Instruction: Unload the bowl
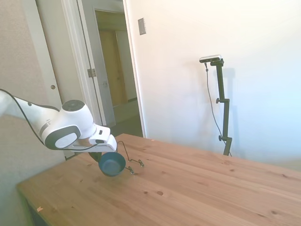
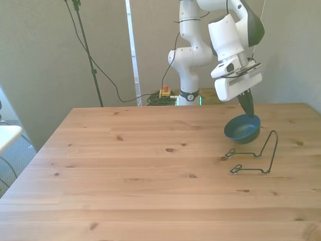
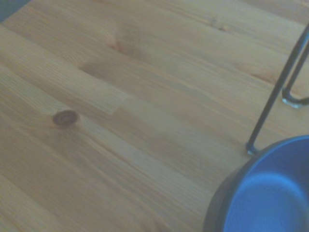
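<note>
Surface [image 2: 130,165]: light wooden planks with dark knots.
Wire rack [image 2: 256,158]: thin, black, standing toward the front view's right.
Doorway [image 1: 115,70]: open, beyond the surface.

bowl [image 3: 263,193] cut off by wrist-view edge; wire rack [image 3: 277,92] likewise

Daylight fills the room from my side view, washing the pale wall and wooden table [image 1: 197,183] almost to glare, with colours faded and soft. From the front view the light is even and sharper; the thin black wire rack [image 2: 256,159] casts only a faint shadow. My wrist view is blurred throughout, the small round dark blue bowl [image 3: 270,193] smeared at its rim, a dim shadow beside it.
</note>
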`<state>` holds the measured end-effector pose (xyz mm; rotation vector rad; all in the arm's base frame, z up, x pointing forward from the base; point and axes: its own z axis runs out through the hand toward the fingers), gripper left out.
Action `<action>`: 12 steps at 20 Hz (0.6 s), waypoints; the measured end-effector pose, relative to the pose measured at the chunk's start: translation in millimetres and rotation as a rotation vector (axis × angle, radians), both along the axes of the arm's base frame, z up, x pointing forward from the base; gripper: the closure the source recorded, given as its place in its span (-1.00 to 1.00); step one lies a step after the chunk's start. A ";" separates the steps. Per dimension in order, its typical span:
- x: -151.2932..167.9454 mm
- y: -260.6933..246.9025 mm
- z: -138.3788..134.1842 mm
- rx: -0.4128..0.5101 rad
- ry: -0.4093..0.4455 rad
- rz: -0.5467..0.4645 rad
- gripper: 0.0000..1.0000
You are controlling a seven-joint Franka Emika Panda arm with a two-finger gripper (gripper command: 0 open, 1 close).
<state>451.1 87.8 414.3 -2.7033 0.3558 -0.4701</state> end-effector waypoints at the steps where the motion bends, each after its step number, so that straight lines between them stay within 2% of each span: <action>1: -3.2 -0.2 -3.5 0.006 0.018 -0.029 1.00; 8: -16.0 -23.7 -16.9 0.065 0.099 -0.219 1.00; 11: -17.3 -40.4 -24.1 0.078 0.132 -0.269 1.00; 12: -16.7 -42.3 -26.2 0.080 0.141 -0.274 -1.00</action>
